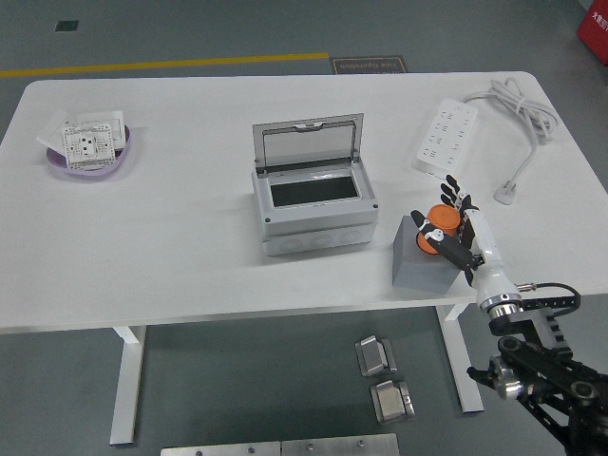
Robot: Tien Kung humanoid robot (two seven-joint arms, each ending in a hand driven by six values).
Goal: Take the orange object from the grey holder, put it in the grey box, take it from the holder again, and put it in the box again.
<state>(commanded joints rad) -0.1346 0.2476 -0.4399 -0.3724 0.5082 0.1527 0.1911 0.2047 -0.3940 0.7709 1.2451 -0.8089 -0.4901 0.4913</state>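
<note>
The right hand (446,228) has its fingers spread open on either side of the orange object (441,220), which stands in the grey holder (424,255) near the right end of the table (190,247), close to the near edge. The thumb is on the left side, the other fingers on the right and far side, but whether they press on it, and how firmly, cannot be told. The left hand is out of view.

The grey box (315,207) sits just left of the holder, lid up and tilted back, its dark opening facing upward.

Several things could go wrong from here. If the fingers close unevenly, the object may tip or slip out during the lift. If it sits tight in the holder, pulling may drag or topple the holder, which stands near the table's edge. On the way left, the raised lid or the box rim could catch the hand or object, since the opening looks narrow.
</note>
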